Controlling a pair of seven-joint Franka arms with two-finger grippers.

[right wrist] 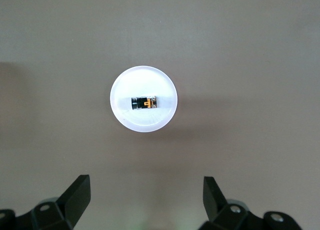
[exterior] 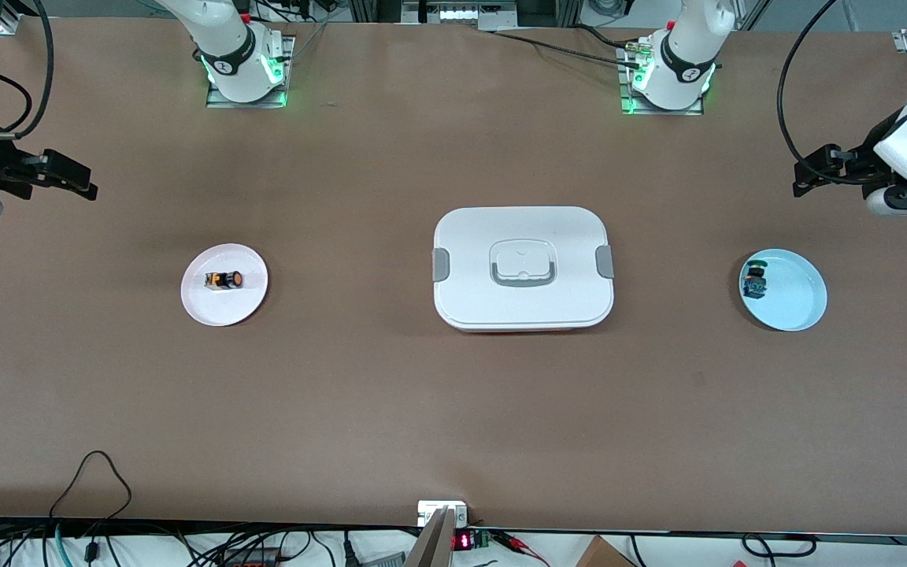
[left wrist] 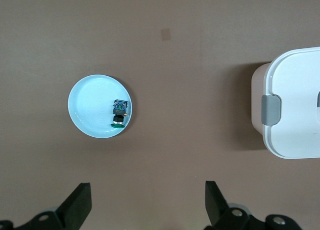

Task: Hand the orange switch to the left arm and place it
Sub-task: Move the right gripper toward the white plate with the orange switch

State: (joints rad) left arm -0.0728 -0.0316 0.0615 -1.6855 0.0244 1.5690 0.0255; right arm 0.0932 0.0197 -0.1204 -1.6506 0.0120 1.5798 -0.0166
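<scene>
The orange switch [exterior: 223, 279] lies on its side on a small white plate [exterior: 224, 311] toward the right arm's end of the table. It also shows in the right wrist view [right wrist: 145, 103]. The white lidded box [exterior: 523, 268] stands in the middle of the table between the two plates. My right gripper [exterior: 79, 181] hangs high over the table's right arm's end, open and empty [right wrist: 146, 197]. My left gripper [exterior: 804, 177] hangs high over the left arm's end, open and empty [left wrist: 148, 200].
A pale blue plate [exterior: 796, 303] toward the left arm's end holds a small switch with a green cap and blue base [exterior: 754, 281]. The plate [left wrist: 90, 105] and that switch [left wrist: 119, 113] show in the left wrist view, with the box's corner [left wrist: 295, 105] beside them.
</scene>
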